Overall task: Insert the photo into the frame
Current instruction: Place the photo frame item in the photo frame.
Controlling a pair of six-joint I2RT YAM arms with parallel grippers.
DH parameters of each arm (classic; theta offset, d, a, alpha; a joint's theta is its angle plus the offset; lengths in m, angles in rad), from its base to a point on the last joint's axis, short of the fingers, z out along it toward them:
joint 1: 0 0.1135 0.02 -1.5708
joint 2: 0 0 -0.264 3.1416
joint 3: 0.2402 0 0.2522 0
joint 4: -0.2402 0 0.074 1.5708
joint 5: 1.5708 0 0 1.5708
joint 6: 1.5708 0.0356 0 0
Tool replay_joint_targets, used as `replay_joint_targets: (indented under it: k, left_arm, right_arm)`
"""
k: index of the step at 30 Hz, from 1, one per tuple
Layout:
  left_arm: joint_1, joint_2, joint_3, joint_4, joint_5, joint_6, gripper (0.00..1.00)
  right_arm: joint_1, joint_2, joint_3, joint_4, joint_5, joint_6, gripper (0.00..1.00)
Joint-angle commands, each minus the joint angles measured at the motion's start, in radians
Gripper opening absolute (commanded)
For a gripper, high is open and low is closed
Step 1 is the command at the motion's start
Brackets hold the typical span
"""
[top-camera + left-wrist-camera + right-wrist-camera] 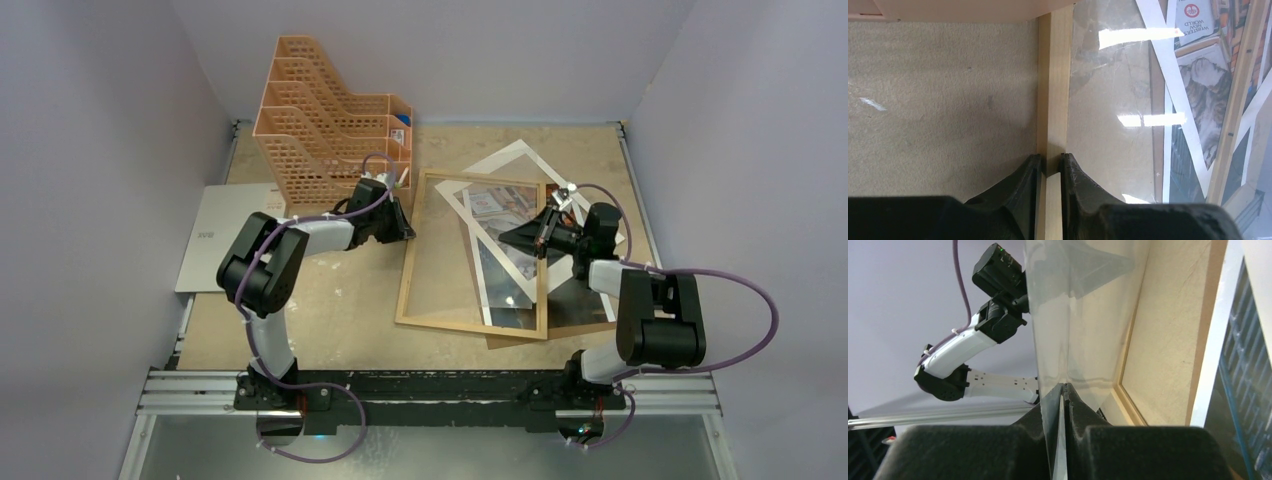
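Lying flat mid-tabletop (pixel 330 290), the frame (pixel 470 328) is a thin light-wood rectangle. The photo (pixel 490 203), a glossy white-bordered print, sits skewed beneath it, with corners poking past the rails. The left end effector (pixel 1050 160) reaches in low from the side, clenched on the frame's left rail. The right end effector (pixel 1064 387), its wrist bent inward, pinches a thin clear pane (pixel 1058 315) standing edge-up. An orange lattice organizer (pixel 320 110) stands behind.

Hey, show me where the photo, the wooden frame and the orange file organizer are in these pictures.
photo (pixel 520 151), top view, white border corner beyond the frame's far rail.
frame (pixel 1053 100), left wrist view, wooden side rail.
orange file organizer (pixel 320 110), top view, lattice side wall.
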Motion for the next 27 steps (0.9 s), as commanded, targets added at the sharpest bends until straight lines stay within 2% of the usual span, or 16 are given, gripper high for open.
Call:
replay_joint_targets:
  k: [1,6,15,17,20,22,27]
  left_arm:
    - [-0.013,0.036,-0.045,-0.056,0.016,-0.004,0.12]
    - [-0.013,0.03,-0.049,-0.051,0.014,-0.005,0.14]
    - [-0.013,0.031,-0.05,-0.049,0.014,-0.003,0.14]
    - [-0.013,0.032,-0.05,-0.047,0.014,-0.004,0.14]
    - [-0.012,0.03,-0.051,-0.047,0.013,-0.004,0.14]
    - [-0.013,0.03,-0.052,-0.047,0.011,-0.004,0.14]
    - [-0.013,0.025,-0.056,-0.052,-0.001,-0.004,0.15]
  right_arm:
    - [0.01,-0.012,-0.013,0.161,-0.055,0.116,0.08]
    - [0.014,-0.019,-0.014,0.225,-0.057,0.175,0.08]
    - [0.03,-0.007,-0.013,0.227,-0.054,0.146,0.09]
    - [0.033,-0.006,0.015,0.115,-0.048,0.038,0.09]
    - [0.033,0.008,0.097,-0.208,-0.006,-0.258,0.09]
    - [0.033,0.028,0.143,-0.362,0.027,-0.407,0.09]
    - [0.033,0.058,0.172,-0.462,0.1,-0.517,0.11]
